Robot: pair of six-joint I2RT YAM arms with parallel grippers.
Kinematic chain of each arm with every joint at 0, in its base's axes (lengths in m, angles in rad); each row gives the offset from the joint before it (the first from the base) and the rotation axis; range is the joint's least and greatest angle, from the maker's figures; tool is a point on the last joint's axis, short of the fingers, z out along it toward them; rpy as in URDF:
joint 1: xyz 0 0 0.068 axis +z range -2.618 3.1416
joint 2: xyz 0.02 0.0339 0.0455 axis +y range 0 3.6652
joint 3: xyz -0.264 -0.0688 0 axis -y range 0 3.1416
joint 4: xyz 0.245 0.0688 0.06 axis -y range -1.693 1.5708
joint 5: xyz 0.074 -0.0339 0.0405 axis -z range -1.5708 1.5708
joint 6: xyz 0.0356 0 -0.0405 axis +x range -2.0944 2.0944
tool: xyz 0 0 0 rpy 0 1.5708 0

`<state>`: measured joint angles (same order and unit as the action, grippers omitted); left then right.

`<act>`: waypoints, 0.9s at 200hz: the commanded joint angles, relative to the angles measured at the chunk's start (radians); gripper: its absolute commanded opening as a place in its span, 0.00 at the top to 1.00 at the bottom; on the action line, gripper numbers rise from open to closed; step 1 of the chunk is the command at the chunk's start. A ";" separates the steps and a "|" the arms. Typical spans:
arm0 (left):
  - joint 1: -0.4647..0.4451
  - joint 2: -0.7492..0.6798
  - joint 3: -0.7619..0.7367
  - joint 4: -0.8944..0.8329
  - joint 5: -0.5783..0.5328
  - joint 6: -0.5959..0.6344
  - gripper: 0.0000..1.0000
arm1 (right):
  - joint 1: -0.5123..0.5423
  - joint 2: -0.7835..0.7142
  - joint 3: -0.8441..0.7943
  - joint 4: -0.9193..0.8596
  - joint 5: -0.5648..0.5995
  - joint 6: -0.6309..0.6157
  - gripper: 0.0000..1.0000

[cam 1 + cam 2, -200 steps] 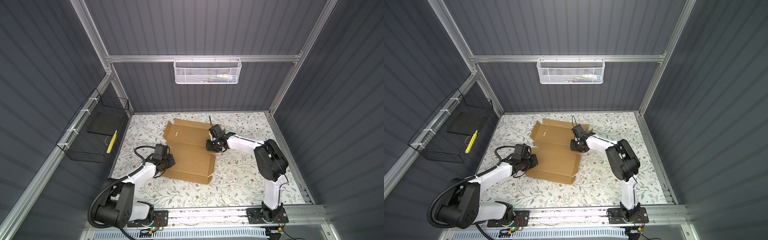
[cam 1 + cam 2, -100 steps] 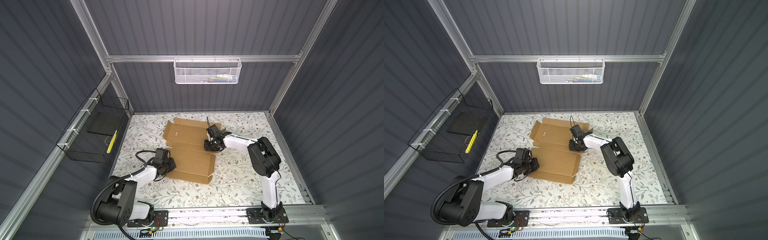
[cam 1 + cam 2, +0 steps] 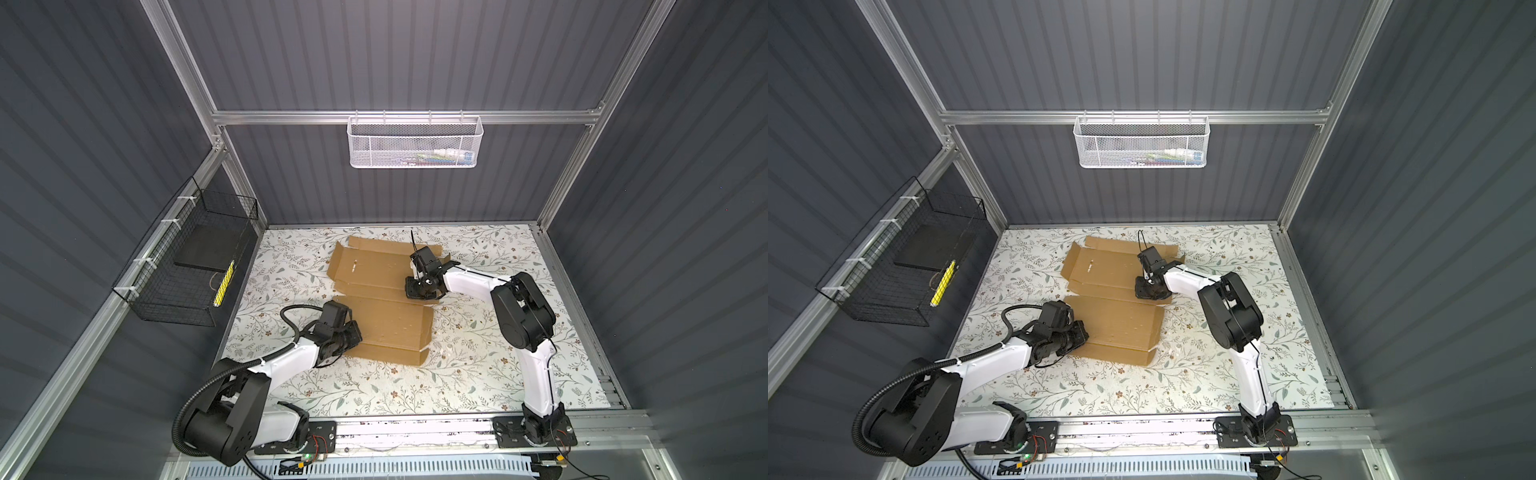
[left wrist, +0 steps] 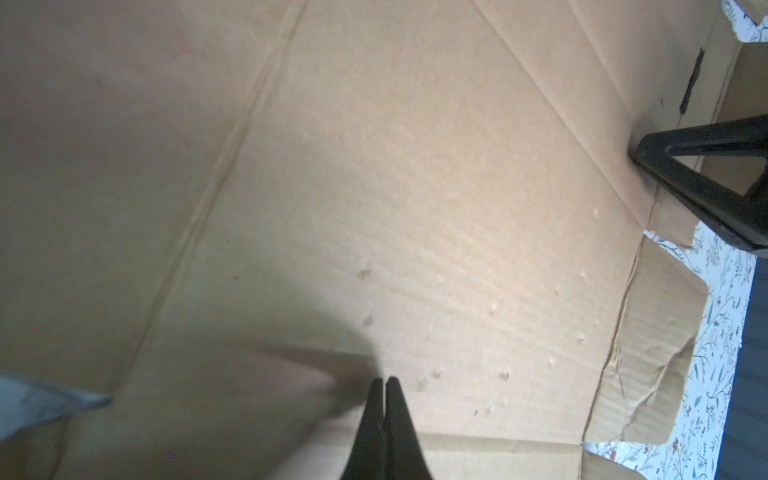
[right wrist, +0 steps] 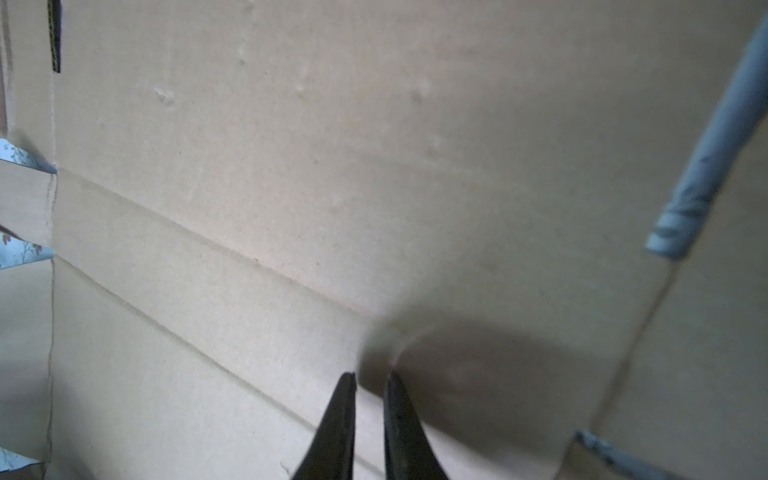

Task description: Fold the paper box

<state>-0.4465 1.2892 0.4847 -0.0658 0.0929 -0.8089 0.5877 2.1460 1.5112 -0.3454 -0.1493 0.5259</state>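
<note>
Fingers (image 4: pixel 401 419) of the left gripper (image 4: pixel 384 380) are pressed together tip to tip with nothing between them. They are held low over the paper box (image 4: pixel 395 187), above its near panel. In both top views this left gripper (image 3: pixel 351 334) sits at the sheet's near-left edge. Right gripper (image 5: pixel 370 376): fingers a narrow gap apart, gap empty, tips pointed down at the cardboard just beside a crease; its own wrist view does not settle contact. The left wrist view shows one right fingertip (image 4: pixel 648 153) appearing to meet the sheet at a crease near its right edge. The paper box (image 3: pixel 382 320) is an unfolded brown die-cut sheet, creases and end flaps visible. It lies mostly flat on the floral table (image 3: pixel 478 374), from the middle toward the rear. A black wire basket (image 3: pixel 187 266) hangs on the left wall and a white mesh basket (image 3: pixel 413 145) on the rear rail.
</note>
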 commanded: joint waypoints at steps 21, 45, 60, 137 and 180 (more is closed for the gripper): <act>-0.005 -0.007 0.130 -0.194 -0.092 0.085 1.00 | -0.005 -0.079 -0.049 0.005 -0.010 -0.038 0.81; 0.024 0.049 0.250 -0.256 -0.111 0.171 1.00 | -0.005 -0.134 -0.098 0.016 -0.003 -0.041 0.80; 0.070 0.072 0.316 -0.273 -0.101 0.218 1.00 | -0.003 -0.166 -0.120 0.015 0.000 -0.039 0.80; 0.298 0.271 0.609 -0.242 0.042 0.489 1.00 | -0.003 -0.264 -0.178 0.027 0.016 -0.037 0.78; 0.398 0.534 0.830 -0.258 0.270 0.494 0.69 | -0.003 -0.266 -0.160 0.013 0.014 -0.050 0.78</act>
<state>-0.0937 1.7081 1.2167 -0.2939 0.2028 -0.3576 0.5858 1.8980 1.3441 -0.3191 -0.1463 0.4908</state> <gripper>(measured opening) 0.213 0.218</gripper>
